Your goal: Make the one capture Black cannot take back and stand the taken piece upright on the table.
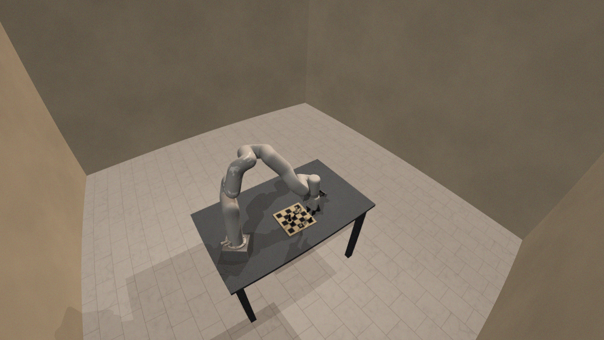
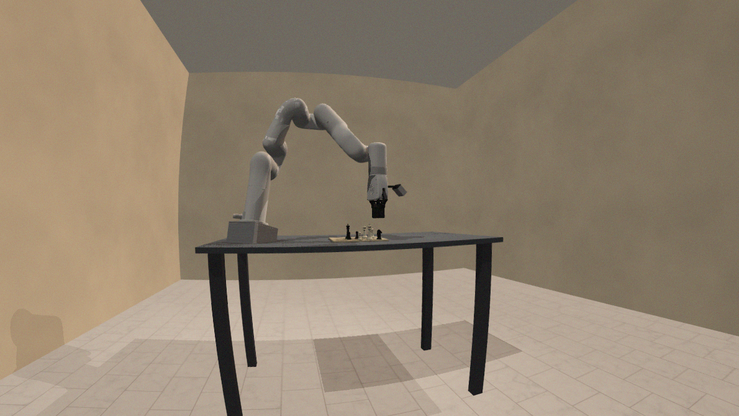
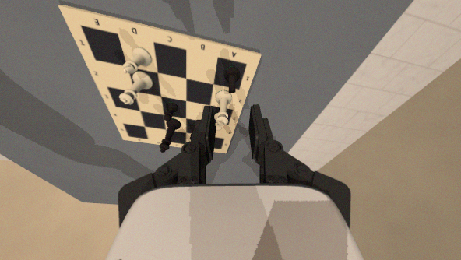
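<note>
While the gripper (image 3: 232,117) hangs in the air over the dark table (image 2: 465,239), its two black fingers point straight down. They are partly apart, with a gap between them, and nothing is in the gap.

From the side, the gripper is high above the pieces and touches none of them. It is over the edge of the chess board (image 3: 73,18) where the letter A is.

All six pieces are on the board, and none is on the table. Each one stands up tall, with its round base flat on a square and its top pointing at the ceiling.

Two white pieces (image 3: 138,60) stand close together in the D column. A small black pawn (image 3: 170,110) and a taller black piece (image 3: 171,132) stand next to each other near the middle. Another black piece (image 3: 232,77) stands in the A column, and a white piece (image 3: 223,107) stands just beside it, nearest to the gripper.

The arm's grey base (image 1: 244,252) sits at the other end of the table.
</note>
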You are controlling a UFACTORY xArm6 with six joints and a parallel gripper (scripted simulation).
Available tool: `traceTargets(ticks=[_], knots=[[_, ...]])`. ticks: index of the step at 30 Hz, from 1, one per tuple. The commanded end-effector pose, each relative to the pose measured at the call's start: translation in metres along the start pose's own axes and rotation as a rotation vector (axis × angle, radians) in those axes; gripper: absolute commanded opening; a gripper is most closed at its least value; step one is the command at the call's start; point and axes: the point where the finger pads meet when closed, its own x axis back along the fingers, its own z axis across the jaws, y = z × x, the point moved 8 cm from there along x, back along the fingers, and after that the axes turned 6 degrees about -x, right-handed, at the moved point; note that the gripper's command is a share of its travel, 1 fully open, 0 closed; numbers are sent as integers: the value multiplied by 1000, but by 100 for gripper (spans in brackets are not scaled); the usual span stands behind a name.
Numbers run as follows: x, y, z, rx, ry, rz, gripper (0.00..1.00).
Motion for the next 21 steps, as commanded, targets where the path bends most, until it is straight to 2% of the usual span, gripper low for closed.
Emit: traceTargets(ticks=[1,21], knots=[[-2,-1,0,0,2,5,37],[-30,-2,0,0,2,5,37]])
